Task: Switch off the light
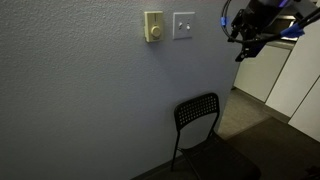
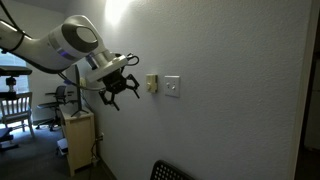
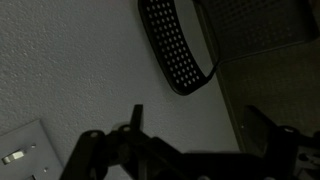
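Note:
The switch is a small flat white square plate (image 1: 183, 25) on the grey wall, also showing in another exterior view (image 2: 172, 87) and at the lower left edge of the wrist view (image 3: 20, 152). A cream upright box with a round dial (image 1: 153, 27) sits right beside it (image 2: 152, 84). My gripper (image 1: 245, 38) hovers off the wall, apart from the plate, on the dial-box side in an exterior view (image 2: 120, 92). Its dark fingers are spread and empty in the wrist view (image 3: 200, 135). The room is lit, with a bright patch high on the wall (image 2: 120, 10).
A black perforated chair (image 1: 197, 115) stands against the wall below the switch, its back showing in the wrist view (image 3: 180, 50). White cupboards (image 1: 300, 80) stand to one side. A small wooden cabinet (image 2: 78, 135) and a wooden chair (image 2: 12, 108) stand near the robot's base.

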`<state>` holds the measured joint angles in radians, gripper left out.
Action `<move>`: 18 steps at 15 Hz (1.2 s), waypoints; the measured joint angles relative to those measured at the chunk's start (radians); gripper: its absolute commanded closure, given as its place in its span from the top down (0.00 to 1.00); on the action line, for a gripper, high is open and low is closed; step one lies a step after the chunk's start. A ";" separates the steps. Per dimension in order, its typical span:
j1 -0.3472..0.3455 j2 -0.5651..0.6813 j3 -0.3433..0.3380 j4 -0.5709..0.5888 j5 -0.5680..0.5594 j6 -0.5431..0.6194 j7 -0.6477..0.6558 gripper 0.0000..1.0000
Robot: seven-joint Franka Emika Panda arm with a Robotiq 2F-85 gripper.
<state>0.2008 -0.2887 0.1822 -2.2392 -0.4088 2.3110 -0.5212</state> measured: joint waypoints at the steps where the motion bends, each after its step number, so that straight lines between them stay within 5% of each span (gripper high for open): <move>1: -0.001 0.007 -0.004 0.007 -0.006 0.000 -0.009 1.00; 9: 0.000 0.020 -0.013 0.018 -0.027 0.046 -0.077 1.00; 18: -0.004 0.257 -0.070 0.271 0.036 0.134 -0.635 1.00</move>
<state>0.1970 -0.0318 0.1118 -1.9681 -0.3730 2.4450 -1.1561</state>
